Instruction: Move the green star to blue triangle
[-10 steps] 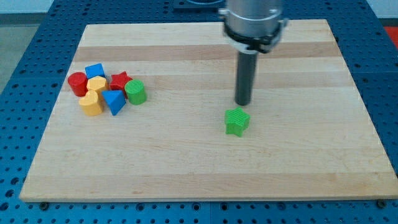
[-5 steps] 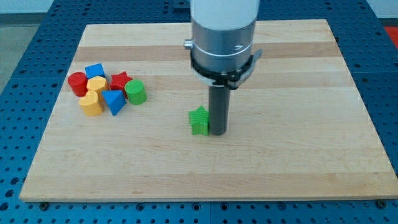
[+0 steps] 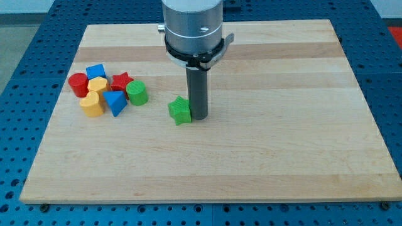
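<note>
1. Camera view, the whole scene: you are looking down at a pale wooden surface [image 3: 264, 163] that rests on a blue perforated base [image 3: 19, 56]. A silver cylindrical arm housing [image 3: 192, 28] comes down from the view's top, and a straight dark rod [image 3: 197, 88] hangs from it.

2. Camera view, the rod's end: my tip [image 3: 198, 117] rests on the surface, touching or just beside the green star [image 3: 180, 110], on the star's side toward the view's right. This arm has no gripper, so there is nothing that opens, closes or holds; the rod only presses sideways against blocks.

3. Camera view, the task's block: the green star sits alone, a little left of the surface's middle. It lies well apart from the cluster of blocks, which is toward the view's left of the star.

4. Camera view, the cluster, placed from the green star: nearest the star is a green cylinder [image 3: 137, 92]. Just left of the cylinder is a red star [image 3: 120, 81]. Below the red star sits the blue triangle [image 3: 115, 102], close to the green cylinder.

5. Camera view, the rest of the cluster, farther left of the green star: two yellow blocks [image 3: 92, 104] [image 3: 98, 86] stand one above the other. A blue block [image 3: 95, 71] sits at the cluster's top, and a red cylinder [image 3: 78, 84] marks its far left edge.
</note>
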Robot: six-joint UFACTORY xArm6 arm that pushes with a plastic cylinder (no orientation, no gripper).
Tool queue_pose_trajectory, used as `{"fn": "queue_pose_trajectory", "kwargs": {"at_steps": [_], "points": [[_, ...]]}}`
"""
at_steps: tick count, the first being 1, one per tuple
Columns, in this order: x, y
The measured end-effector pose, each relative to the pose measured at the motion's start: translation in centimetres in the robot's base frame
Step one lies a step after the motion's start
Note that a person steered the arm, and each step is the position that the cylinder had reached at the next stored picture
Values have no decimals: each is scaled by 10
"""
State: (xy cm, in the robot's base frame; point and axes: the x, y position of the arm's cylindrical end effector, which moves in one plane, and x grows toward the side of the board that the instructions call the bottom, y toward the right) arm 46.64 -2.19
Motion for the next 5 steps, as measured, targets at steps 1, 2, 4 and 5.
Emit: {"fn": "queue_pose_trajectory", "kwargs": {"at_steps": [1, 2, 4, 5], "points": [[-1, -11], [-1, -37], [-1, -81], [-1, -100]]}}
